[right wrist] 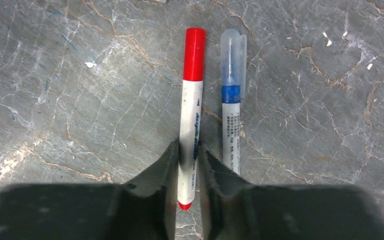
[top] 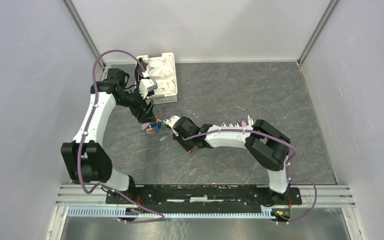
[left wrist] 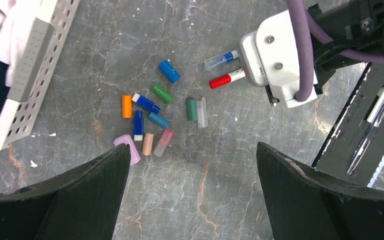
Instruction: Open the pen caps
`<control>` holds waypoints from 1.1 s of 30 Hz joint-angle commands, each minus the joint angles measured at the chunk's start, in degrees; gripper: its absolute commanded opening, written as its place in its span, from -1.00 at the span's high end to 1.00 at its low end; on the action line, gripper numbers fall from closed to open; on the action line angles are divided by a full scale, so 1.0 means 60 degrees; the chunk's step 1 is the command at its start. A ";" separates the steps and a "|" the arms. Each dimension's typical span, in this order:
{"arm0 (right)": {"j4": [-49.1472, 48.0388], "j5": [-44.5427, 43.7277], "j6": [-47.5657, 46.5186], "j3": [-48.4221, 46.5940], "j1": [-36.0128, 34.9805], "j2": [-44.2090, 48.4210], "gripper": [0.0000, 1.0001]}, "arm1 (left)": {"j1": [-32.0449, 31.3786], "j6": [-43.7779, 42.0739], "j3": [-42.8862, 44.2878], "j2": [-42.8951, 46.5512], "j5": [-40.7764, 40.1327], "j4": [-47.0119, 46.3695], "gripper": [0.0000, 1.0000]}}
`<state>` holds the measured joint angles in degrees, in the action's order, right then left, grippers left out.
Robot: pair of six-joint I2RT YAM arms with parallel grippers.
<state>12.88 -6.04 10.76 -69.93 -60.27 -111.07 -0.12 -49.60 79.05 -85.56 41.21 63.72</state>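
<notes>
The right gripper [right wrist: 187, 154] has its jaws closed tight on the white barrel of a red-capped pen [right wrist: 190, 115]. This pen lies on the grey table [right wrist: 70, 100] just beside a blue pen [right wrist: 231, 107] with a clear cap, and both caps are on. The left wrist view and the top external view show the loose caps [left wrist: 162, 93], scattered near the white basket [left wrist: 30, 65]. Above them is the left gripper [left wrist: 192, 150], jaws wide apart and holding nothing.
</notes>
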 commanded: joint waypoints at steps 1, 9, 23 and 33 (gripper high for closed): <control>-0.0043 0.0212 0.0033 0.0129 -0.0034 0.0353 0.80 | 0.0005 -0.1387 -0.0361 -0.0108 0.0511 0.0581 -1.00; 0.0706 0.2439 -0.0263 -0.0644 0.0559 0.1741 1.00 | 0.0005 -0.4198 -0.1364 0.0686 0.1773 0.1257 -1.00; 0.1476 0.8293 -0.0790 -0.0945 0.1798 0.1962 1.00 | -0.1336 -0.6420 -0.1721 0.0554 0.2182 0.2937 -0.87; 0.1675 0.8923 -0.0759 -0.1356 0.1956 0.1576 1.00 | -0.2305 -0.5935 -0.1995 0.0666 0.1599 0.2564 -0.50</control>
<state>23.05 43.92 6.94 -75.26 -49.28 -101.47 -12.73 -84.53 67.77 -83.05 51.09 79.85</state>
